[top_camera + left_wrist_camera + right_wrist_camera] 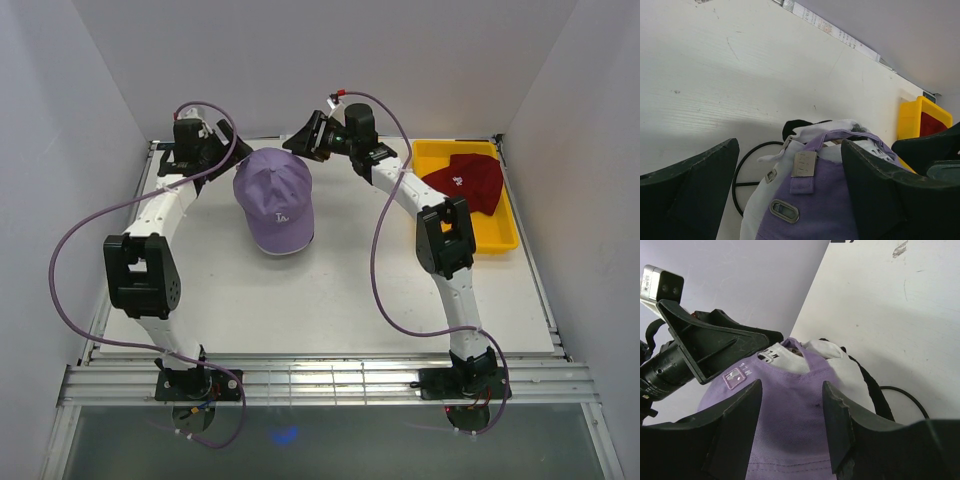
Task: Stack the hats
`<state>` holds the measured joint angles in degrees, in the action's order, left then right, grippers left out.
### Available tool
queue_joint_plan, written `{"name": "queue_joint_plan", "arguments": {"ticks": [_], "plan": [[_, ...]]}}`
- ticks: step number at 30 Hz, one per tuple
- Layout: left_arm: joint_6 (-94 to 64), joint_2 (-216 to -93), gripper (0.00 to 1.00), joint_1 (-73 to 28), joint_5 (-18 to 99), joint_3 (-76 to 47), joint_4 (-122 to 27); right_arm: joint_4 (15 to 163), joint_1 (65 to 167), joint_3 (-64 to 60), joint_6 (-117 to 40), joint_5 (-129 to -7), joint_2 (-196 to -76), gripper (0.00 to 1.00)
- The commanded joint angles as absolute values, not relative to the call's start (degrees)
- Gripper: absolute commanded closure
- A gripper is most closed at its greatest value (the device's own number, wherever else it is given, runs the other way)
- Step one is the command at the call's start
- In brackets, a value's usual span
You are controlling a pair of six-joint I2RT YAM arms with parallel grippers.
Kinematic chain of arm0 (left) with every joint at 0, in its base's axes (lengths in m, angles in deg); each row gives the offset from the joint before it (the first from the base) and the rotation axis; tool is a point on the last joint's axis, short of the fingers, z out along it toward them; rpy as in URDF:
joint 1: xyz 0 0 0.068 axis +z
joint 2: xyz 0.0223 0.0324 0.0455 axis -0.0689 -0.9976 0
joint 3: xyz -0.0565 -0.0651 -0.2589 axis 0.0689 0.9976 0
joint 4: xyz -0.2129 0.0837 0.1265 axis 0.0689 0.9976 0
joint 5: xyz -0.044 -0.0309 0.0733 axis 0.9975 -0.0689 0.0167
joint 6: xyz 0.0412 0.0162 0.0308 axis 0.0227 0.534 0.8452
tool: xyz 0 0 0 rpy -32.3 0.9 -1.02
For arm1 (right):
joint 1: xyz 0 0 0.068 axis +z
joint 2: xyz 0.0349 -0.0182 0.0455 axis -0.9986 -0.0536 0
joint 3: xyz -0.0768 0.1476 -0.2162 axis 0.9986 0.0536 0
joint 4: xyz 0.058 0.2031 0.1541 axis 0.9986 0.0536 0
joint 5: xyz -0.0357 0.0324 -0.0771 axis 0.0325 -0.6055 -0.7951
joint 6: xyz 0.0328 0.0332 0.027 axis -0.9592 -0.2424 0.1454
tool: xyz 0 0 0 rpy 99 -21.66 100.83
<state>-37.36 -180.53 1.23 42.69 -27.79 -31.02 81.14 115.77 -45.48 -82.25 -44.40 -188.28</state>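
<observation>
You were running a robotics lab cell, and the fittings showed it. Plain white wall panels [60, 120] closed the space in on the left, right and far sides, around a flat white tabletop [330, 300]. Silver slotted aluminium rails [330, 383] ran along its near edge, and the bases of your two white-and-black jointed arms were bolted there, the left arm [140, 275] and the right arm [445, 240]. Loose purple cables [53, 270] looped from the bases up towards the wrists. A small silver camera box [662, 284] sat on a white bracket at the left wrist. A shallow yellow plastic bin [432, 152] stood at the far right.
</observation>
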Motion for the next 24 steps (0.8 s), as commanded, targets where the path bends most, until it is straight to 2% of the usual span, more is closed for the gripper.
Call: {"name": "queue_joint_plan", "arguments": {"ticks": [1,24], "plan": [[-37.57,-175.17,0.06,1.93,43.63,-29.46,-30.58,78.56,115.49,-44.79,-82.29,-43.70,-183.64,0.43],[-39.42,-172.80,0.05,2.81,43.28,-35.26,-28.65,84.36,113.21,-40.92,-79.04,-46.33,-176.26,0.43]]}}
